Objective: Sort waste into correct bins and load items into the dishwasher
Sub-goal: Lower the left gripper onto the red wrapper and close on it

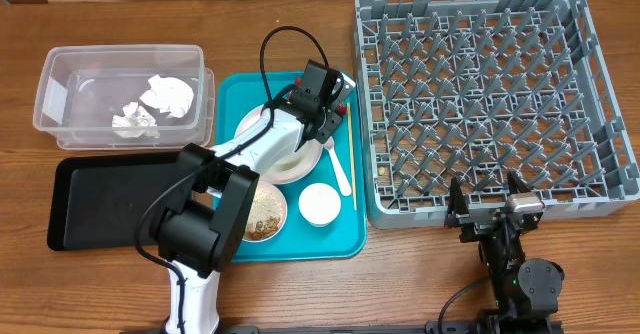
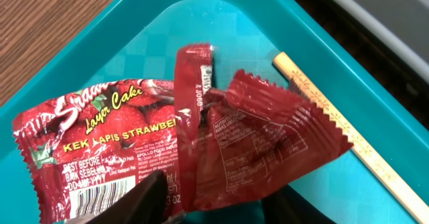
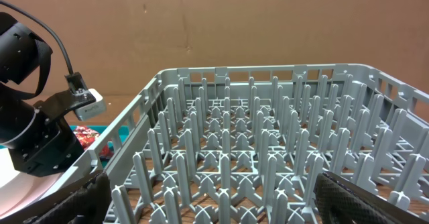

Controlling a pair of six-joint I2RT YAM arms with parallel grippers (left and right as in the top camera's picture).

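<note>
A shiny red snack wrapper (image 2: 221, 130) lies in the far right corner of the teal serving tray (image 2: 281, 43). My left gripper (image 2: 221, 198) is low over it, jaws apart and straddling the wrapper's near edge, with the left finger against it. Overhead, the left gripper (image 1: 325, 102) covers most of the wrapper (image 1: 344, 102). A thin wooden stick (image 2: 348, 137) lies beside the wrapper. My right gripper (image 1: 492, 206) hangs open and empty at the near wall of the grey dish rack (image 1: 480, 104), which is empty.
The clear tub (image 1: 60, 124) at the back left holds crumpled napkins (image 1: 168, 94). The black tray (image 1: 100, 199) sits in front of it. On the teal tray (image 1: 345, 239) are a plate (image 1: 290, 159), a bowl with scraps (image 1: 265, 214), a cup (image 1: 319, 203) and a fork (image 1: 343, 174).
</note>
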